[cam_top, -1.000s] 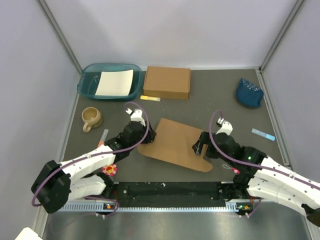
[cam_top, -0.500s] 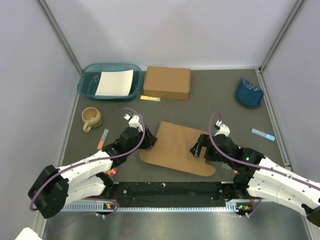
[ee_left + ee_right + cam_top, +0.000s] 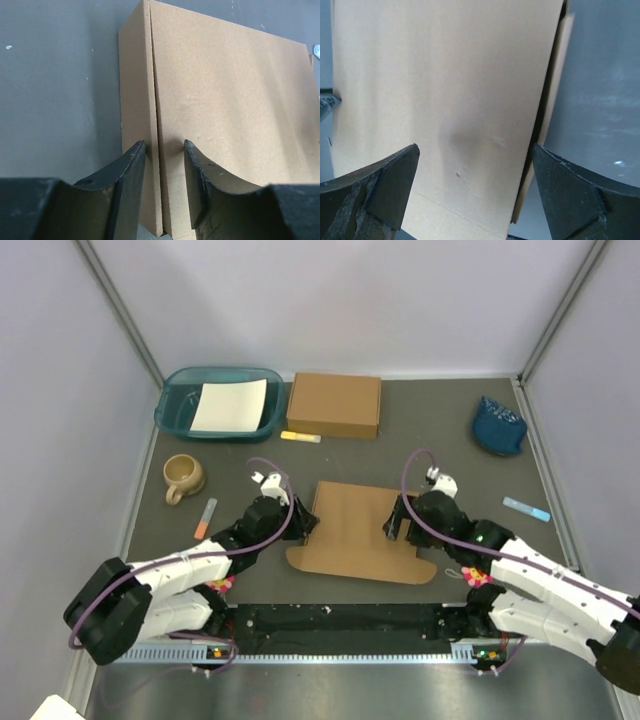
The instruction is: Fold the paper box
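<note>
The paper box (image 3: 355,530) lies flat on the dark table between my arms, a brown cardboard sheet with a rounded tab at its near edge. My left gripper (image 3: 302,521) is at its left edge. In the left wrist view the jaws (image 3: 165,150) stand a narrow gap apart over the seam between a side strip (image 3: 135,90) and the main panel (image 3: 230,90); nothing is pinched. My right gripper (image 3: 397,522) is wide open over the box's right edge (image 3: 475,155). A side flap (image 3: 556,80) shows under that edge.
At the back stand a teal tray (image 3: 178,410) holding a white sheet (image 3: 230,405) and a closed brown box (image 3: 334,405), with a yellow marker (image 3: 300,437) in front. A mug (image 3: 183,476) and a pen (image 3: 206,517) lie left. A blue cloth (image 3: 498,425) and a light-blue stick (image 3: 526,508) lie right.
The paper box has turned counterclockwise from a tilted lie to square with the table. Both grippers stayed at its edges.
</note>
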Tool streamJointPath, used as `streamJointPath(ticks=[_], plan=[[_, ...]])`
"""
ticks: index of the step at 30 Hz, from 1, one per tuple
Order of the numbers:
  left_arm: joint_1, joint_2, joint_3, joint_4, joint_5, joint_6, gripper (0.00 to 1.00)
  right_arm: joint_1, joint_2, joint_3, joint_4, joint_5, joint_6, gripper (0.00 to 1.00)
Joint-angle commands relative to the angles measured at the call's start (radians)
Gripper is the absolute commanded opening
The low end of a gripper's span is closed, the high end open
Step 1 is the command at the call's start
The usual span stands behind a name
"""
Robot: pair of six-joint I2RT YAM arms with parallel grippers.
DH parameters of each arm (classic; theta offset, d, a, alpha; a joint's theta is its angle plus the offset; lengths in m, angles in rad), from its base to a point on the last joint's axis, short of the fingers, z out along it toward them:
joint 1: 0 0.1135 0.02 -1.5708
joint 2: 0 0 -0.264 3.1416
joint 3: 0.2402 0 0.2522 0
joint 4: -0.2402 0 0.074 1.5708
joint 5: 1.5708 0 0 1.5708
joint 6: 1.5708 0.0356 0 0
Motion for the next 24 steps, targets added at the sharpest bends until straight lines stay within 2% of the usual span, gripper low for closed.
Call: streamJointPath(ticks=[1, 6, 8, 9, 11, 12, 13, 15, 17, 24], plan=[[-0.006, 0.013, -0.016, 0.003, 0.003, -0.01, 0.41, -0.026, -0.021, 0.19, -0.127, 0.159, -0.183, 0.97], [-0.006, -0.018, 0.01, -0.064, -0.075, 0.014, 0.42, -0.024, -0.052, 0.362, -0.291, 0.27, -0.293, 0.99], [-0.005, -0.051, 0.024, -0.091, -0.114, 0.023, 0.42, -0.026, -0.09, 0.353, -0.255, 0.217, -0.292, 0.97], [-0.005, -0.068, 0.033, -0.092, -0.141, 0.025, 0.42, -0.024, -0.113, 0.321, -0.141, 0.096, -0.301, 0.94], [-0.006, -0.117, 0.035, -0.062, -0.146, 0.027, 0.42, -0.026, -0.182, 0.182, 0.01, -0.021, -0.283, 0.67], [-0.006, -0.13, 0.029, -0.037, -0.134, 0.028, 0.42, -0.027, -0.2, 0.131, 0.071, -0.104, -0.231, 0.46], [-0.006, -0.14, 0.027, 0.008, -0.125, 0.037, 0.42, -0.03, -0.214, 0.081, 0.203, -0.145, -0.206, 0.19], [-0.005, -0.14, 0.041, 0.017, -0.106, 0.042, 0.42, -0.064, -0.205, -0.043, 0.3, -0.268, -0.128, 0.01], [-0.003, -0.119, 0.052, 0.012, -0.073, 0.054, 0.41, -0.089, -0.175, -0.112, 0.363, -0.311, -0.094, 0.0], [-0.005, -0.032, 0.012, 0.069, 0.012, 0.028, 0.4, -0.109, -0.095, -0.238, 0.383, -0.296, -0.027, 0.0]])
